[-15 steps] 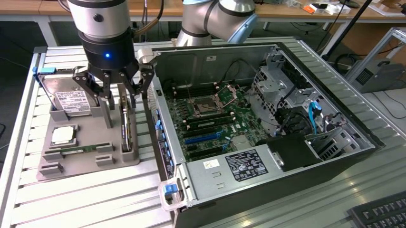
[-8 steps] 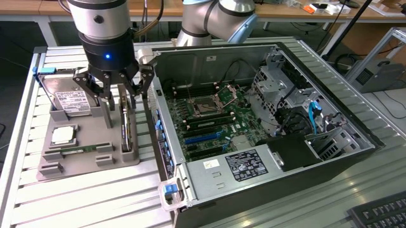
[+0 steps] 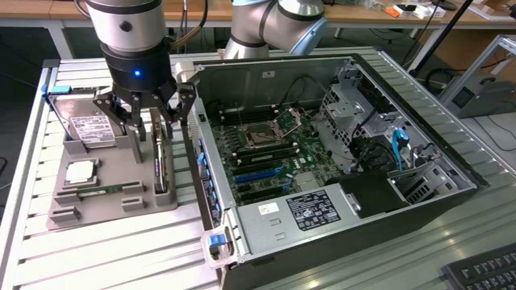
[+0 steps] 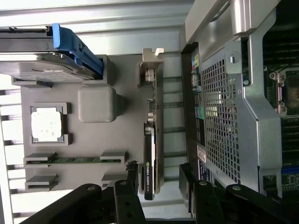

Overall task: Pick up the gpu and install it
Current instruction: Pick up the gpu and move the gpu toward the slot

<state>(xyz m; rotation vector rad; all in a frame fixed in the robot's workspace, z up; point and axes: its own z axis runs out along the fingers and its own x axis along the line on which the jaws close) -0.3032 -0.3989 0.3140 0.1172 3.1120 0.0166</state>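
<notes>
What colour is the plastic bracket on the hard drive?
The bracket is blue, clearest in the wrist view.

Matt grey plastic holder tray (image 4: 93, 135) on a ribbed metal table (image 3: 105, 254); gpu (image 4: 150, 161) with silver metal bracket (image 4: 150, 60); dull sheet-metal computer case (image 3: 266, 75)

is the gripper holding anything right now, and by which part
Nothing is held: the gripper has its jaws open above the gpu, which sits on edge in the gray tray.

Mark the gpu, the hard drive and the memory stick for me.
gpu (image 4: 149, 149), wrist view, on its black cooler edge.
hard drive (image 3: 89, 128), exterior view, on its white label.
memory stick (image 3: 101, 191), exterior view, middle of the green board.
</notes>
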